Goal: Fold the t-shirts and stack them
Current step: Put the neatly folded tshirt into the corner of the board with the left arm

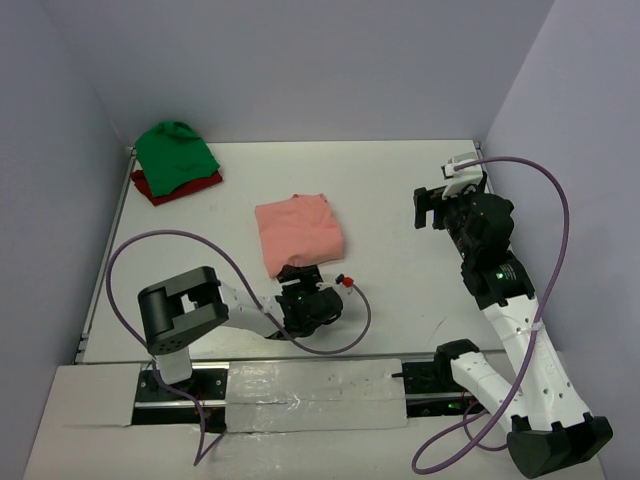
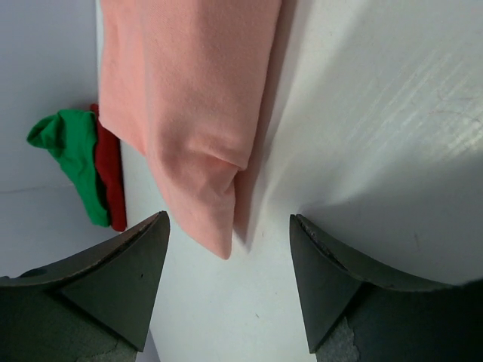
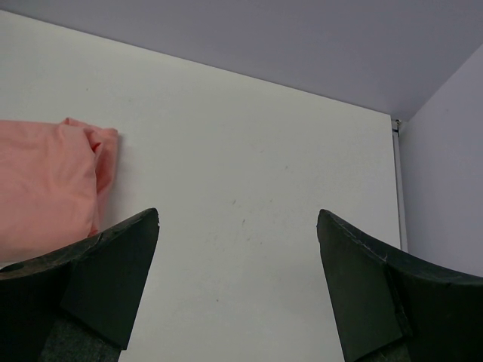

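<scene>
The salmon-pink t-shirt (image 1: 298,232) lies folded into a rough rectangle at the middle of the table. My left gripper (image 1: 300,275) is open and empty just at its near edge; in the left wrist view (image 2: 229,219) a folded corner of the pink shirt (image 2: 189,113) lies just ahead of the open jaws. The bright green t-shirt (image 1: 175,150) lies bunched on top of the dark red t-shirt (image 1: 165,188) at the far left corner; both show in the left wrist view (image 2: 75,162). My right gripper (image 1: 432,208) is open and empty above the right side of the table, with the pink shirt (image 3: 45,181) to its left.
Purple-grey walls close the table on the left, far and right sides. A purple cable (image 1: 150,250) loops over the table by the left arm, and another (image 1: 555,230) hangs at the right arm. A strip of silver tape (image 1: 310,395) runs along the near edge.
</scene>
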`<move>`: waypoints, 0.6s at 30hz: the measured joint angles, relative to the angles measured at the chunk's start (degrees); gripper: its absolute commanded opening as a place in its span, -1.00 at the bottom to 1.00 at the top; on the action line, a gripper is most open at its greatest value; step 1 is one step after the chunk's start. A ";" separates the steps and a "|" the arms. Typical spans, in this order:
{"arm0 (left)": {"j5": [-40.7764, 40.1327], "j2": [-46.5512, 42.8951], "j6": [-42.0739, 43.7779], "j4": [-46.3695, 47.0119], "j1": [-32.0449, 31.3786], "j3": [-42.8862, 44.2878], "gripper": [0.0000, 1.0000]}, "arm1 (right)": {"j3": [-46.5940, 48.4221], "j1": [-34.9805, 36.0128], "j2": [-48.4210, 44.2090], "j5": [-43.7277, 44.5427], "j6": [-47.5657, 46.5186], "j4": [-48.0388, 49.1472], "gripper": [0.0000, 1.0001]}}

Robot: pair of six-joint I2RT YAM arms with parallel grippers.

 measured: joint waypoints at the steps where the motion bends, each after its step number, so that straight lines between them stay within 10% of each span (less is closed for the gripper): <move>1: -0.59 0.57 0.87 1.03 0.00 -0.09 0.50 | -0.02 0.00 0.00 -0.09 -0.02 0.00 0.83; 18: -5.44 11.80 14.69 22.49 5.79 3.52 0.56 | 0.00 0.00 0.15 -1.20 -0.04 0.00 0.83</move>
